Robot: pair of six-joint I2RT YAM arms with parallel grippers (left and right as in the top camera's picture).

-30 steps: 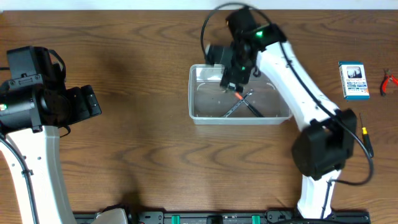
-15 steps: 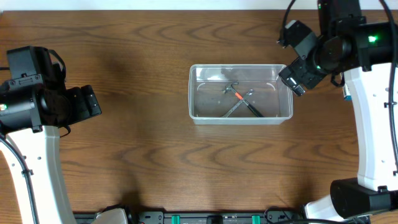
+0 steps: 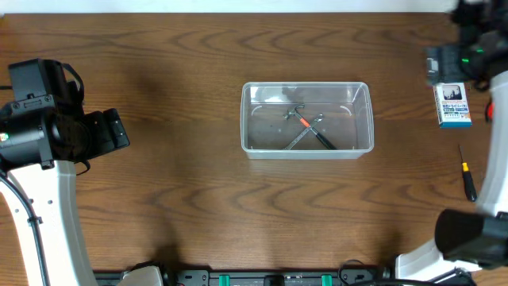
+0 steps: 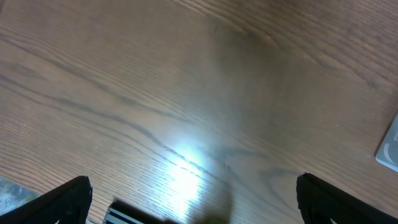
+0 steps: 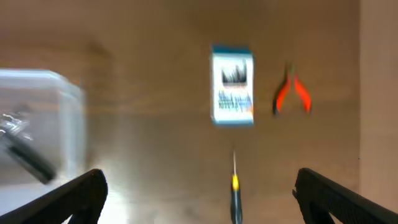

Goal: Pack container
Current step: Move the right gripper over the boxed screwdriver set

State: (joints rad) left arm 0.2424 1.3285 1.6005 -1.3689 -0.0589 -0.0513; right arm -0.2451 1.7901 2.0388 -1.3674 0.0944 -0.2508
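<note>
A clear plastic container (image 3: 248, 119) sits mid-table with a few small tools (image 3: 308, 129) lying in it, one orange-handled. In the right wrist view the container (image 5: 56, 102) is at the left, blurred. A blue-and-white packet (image 3: 454, 103) (image 5: 232, 85), red-handled pliers (image 5: 291, 94) and a black screwdriver with a yellow band (image 3: 468, 179) (image 5: 235, 198) lie at the far right. My right gripper (image 5: 202, 198) hangs open and empty high above them. At the far left my left gripper (image 4: 198, 202) (image 3: 111, 131) is open over bare wood.
The right arm (image 3: 470, 59) covers the table's top right corner and most of the pliers in the overhead view. A corner of the container (image 4: 389, 146) shows at the right edge of the left wrist view. A dark rail (image 3: 278, 278) runs along the front edge.
My right arm has swung from over the container out to the far right, above the packet. The tools stay in the container. The left arm has not moved.
</note>
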